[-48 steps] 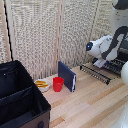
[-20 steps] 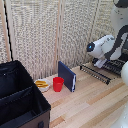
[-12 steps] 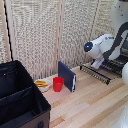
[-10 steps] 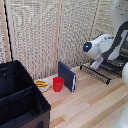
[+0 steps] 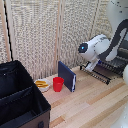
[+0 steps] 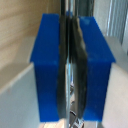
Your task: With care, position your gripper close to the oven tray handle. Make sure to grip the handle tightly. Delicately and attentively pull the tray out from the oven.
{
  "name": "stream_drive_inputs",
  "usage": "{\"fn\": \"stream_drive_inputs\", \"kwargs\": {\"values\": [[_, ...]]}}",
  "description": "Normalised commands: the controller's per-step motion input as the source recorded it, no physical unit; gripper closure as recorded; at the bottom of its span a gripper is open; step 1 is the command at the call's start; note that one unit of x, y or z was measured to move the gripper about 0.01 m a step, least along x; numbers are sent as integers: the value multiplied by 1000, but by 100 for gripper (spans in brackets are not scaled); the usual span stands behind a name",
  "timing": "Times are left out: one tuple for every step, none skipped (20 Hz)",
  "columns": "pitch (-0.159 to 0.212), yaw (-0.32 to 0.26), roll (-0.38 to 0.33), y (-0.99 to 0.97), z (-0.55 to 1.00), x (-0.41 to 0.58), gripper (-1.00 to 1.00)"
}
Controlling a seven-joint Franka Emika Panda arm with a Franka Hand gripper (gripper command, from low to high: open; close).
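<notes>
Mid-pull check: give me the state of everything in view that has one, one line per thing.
gripper: shut on the oven tray handle, blue fingers pressed together on a thin dark bar.
oven tray handle: clamped at the rack's outer edge.
tray: lying flat, extended over the table.
red cup: upright.
dark-blue slab: standing on edge.
black case: open-topped.

Bare wooden table [image 5: 107,102] before the tray [image 5: 100,73] — upright blue slab [image 5: 66,76], red cup [image 5: 58,84] alongside.
</notes>
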Motion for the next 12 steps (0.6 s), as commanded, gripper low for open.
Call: {"fn": "stream_drive_inputs", "kwargs": {"values": [[17, 0, 0, 0, 171, 14, -100], [19, 0, 0, -17, 183, 77, -100], [0, 0, 0, 0, 166, 43, -100], [14, 7, 27, 0, 149, 66, -100], [16, 19, 41, 0, 186, 71, -100], [46, 16, 72, 0, 194, 163, -100], [101, 0, 134, 0, 257, 294, -100], [63, 0, 121, 0, 274, 169, -100], [57, 0, 103, 0, 291, 160, -100], [33, 0, 91, 14, 300, 43, -100], [34, -2, 75, 57, 269, 26, -100], [32, 0, 73, 57, 186, 0, -100]]}}
